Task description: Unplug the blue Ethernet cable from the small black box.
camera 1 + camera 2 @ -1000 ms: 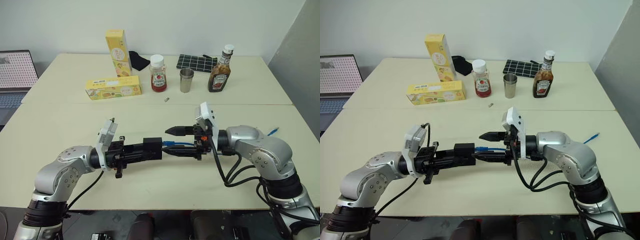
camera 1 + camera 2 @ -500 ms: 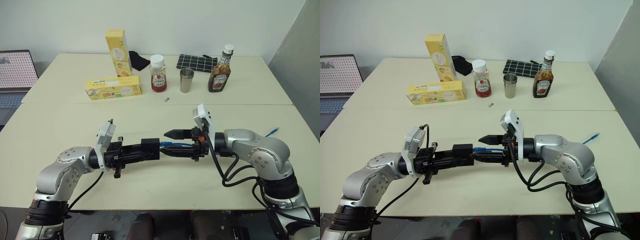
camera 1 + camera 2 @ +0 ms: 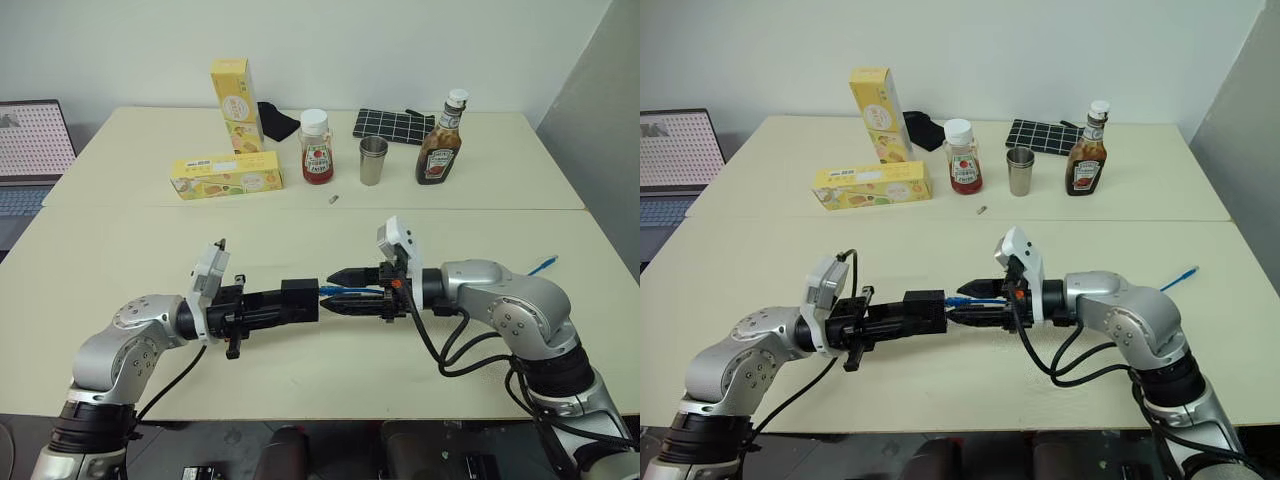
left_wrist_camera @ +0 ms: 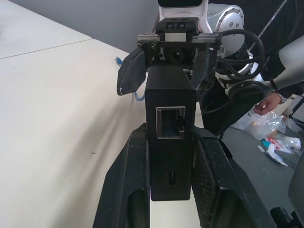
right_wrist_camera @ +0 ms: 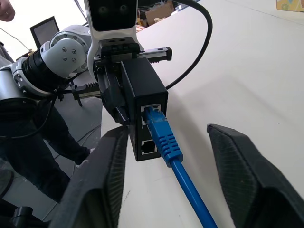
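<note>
My left gripper (image 3: 288,304) is shut on the small black box (image 4: 170,118) and holds it level above the near table, its ports turned towards my right arm. The blue Ethernet cable (image 5: 164,136) sits plugged into the upper port of the box (image 5: 142,97). From there it runs back under my right arm, and its free end (image 3: 543,264) lies on the table at the right. My right gripper (image 3: 333,288) is open, one finger on each side of the plug. Both fingers (image 5: 237,175) stand apart from the plug.
On the far table stand two yellow cartons (image 3: 227,176), a red-labelled jar (image 3: 316,147), a steel cup (image 3: 373,161), a brown sauce bottle (image 3: 438,141), a black gridded mat (image 3: 392,124) and a black cloth (image 3: 276,121). A laptop (image 3: 30,150) sits far left. A person's hand (image 4: 270,100) shows beyond the table.
The right gripper's fingers have drawn closer together around the blue plug. The left gripper and the box have stayed still.
</note>
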Motion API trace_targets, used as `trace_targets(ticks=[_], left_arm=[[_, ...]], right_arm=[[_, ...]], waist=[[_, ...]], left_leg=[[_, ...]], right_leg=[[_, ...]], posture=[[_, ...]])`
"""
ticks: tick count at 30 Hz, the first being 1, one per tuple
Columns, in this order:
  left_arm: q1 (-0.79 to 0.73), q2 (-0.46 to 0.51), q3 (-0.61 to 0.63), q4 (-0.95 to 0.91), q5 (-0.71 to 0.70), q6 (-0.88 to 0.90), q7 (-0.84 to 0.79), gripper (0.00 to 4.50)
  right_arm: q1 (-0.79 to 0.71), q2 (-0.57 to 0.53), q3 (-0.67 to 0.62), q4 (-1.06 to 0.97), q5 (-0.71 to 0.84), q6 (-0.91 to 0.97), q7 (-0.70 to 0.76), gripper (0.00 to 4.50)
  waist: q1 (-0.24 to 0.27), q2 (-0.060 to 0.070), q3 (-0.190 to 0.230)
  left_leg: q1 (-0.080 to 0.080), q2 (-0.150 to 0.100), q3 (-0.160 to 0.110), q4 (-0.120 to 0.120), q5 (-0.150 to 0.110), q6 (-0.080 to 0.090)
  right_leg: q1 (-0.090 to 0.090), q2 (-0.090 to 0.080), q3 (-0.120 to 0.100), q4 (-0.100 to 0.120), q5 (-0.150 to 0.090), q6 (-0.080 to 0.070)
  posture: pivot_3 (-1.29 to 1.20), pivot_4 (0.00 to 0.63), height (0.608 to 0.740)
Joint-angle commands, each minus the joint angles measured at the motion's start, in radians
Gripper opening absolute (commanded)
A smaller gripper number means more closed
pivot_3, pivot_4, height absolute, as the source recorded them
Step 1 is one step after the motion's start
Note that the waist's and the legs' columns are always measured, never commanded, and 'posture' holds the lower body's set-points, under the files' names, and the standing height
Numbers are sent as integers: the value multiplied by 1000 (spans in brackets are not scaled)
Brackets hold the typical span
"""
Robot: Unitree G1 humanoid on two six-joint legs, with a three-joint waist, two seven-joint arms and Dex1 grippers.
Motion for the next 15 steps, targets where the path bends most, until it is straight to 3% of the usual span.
trace_targets(ticks=[1,7,15], left_arm=[[1,4,12,-5,7,-23,-17,779],[6,13,1,1,28,-42,-50,779],[33,17,-22,-20,58,-80,-93,779]], right_arm=[[-18,-1,-20,-13,15,-17,27,1742],[-18,-17,-15,-3,7,-17,61,142],[-48,-32,12,32,-17,-19,114,25]], waist=[[0,0,0],[0,0,0],[0,0,0]], left_leg=[[0,0,0,0,0,0],[0,0,0,0,0,0],[0,0,0,0,0,0]], right_leg=[[0,0,0,0,0,0],[0,0,0,0,0,0],[0,0,0,0,0,0]], posture=[[0,150,740],[0,150,740],[0,150,740]])
